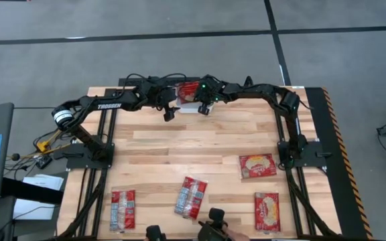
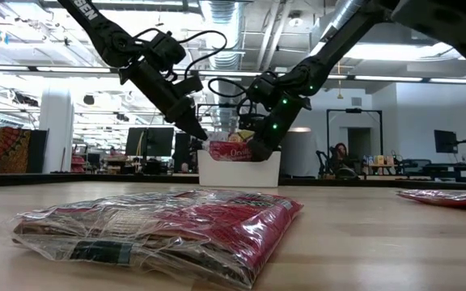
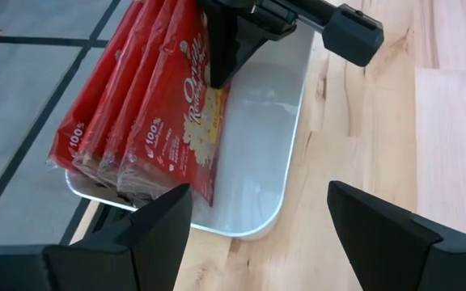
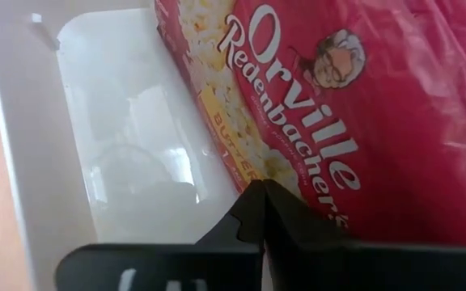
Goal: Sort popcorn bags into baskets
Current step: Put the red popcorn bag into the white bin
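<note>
Both arms are reaching to the far edge of the tabletop (image 1: 200, 137), where the white basket (image 1: 191, 107) is sitting. Several red popcorn bags (image 3: 140, 105) are standing on edge inside it, packed together against one side and leaning, while the other half of the basket's floor is lying bare. The right end effector (image 4: 259, 198) is hanging inside the basket just beside the nearest upright bag, its fingers looking pressed together in the right wrist view; whether they are pinching the bag's edge or only touching it is hard to tell. From the left wrist view the right end effector is coming down in front of the front bag's printed face. The left end effector (image 3: 257, 218) is hovering just outside the basket, over bare wood, with its fingers (image 3: 156, 222) spread wide and holding nothing. Four more bags are lying flat on the near half of the tabletop, well apart from the basket: one with grey print (image 1: 122, 209) near the left corner, another tilted one (image 1: 191, 197) near the middle, a bag showing the pale oval (image 1: 257, 165) farther right, and a fourth (image 1: 267, 211) near the right corner. In the low view the middle bag (image 2: 168, 230) is filling the foreground.
</note>
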Available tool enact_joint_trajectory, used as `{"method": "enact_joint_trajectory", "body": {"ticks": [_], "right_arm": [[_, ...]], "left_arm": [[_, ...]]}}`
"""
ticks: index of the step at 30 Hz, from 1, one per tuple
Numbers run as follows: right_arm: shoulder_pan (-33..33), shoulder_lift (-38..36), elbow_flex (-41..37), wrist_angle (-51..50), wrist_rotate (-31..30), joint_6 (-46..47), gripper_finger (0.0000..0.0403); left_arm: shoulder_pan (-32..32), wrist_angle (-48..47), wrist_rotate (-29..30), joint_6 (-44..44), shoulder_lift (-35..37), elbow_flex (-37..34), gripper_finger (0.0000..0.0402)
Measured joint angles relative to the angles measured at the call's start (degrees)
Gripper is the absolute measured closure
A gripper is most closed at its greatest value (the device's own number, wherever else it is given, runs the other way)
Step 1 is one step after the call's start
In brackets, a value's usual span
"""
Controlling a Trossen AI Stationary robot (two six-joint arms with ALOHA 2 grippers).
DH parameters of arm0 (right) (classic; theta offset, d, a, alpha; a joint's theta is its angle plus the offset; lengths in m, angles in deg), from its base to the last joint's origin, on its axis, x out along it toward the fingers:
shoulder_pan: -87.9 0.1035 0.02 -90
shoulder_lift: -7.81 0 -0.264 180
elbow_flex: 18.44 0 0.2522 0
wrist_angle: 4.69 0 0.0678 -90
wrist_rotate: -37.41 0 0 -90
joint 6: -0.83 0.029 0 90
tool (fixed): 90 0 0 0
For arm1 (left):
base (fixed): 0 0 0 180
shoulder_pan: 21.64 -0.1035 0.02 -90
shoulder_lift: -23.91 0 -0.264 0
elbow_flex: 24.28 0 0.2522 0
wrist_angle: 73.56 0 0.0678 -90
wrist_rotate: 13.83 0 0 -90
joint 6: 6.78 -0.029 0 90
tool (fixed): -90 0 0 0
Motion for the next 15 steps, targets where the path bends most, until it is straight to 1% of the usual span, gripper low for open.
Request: {"method": "enact_joint_trajectory", "body": {"ticks": [6, 15], "right_arm": [[0.48, 0.0, 0.0, 0.11, -0.05, 0.0, 0.0368], [0.9, 0.0, 0.0, 0.11, -0.08, -0.04, 0.0376]], "left_arm": [[0.0, -0.56, 0.05, 0.1, 0.0, 0.0, 0.0123], [0.0, -0.75, 0.07, 0.48, 0.0, 0.02, 0.0123]]}}
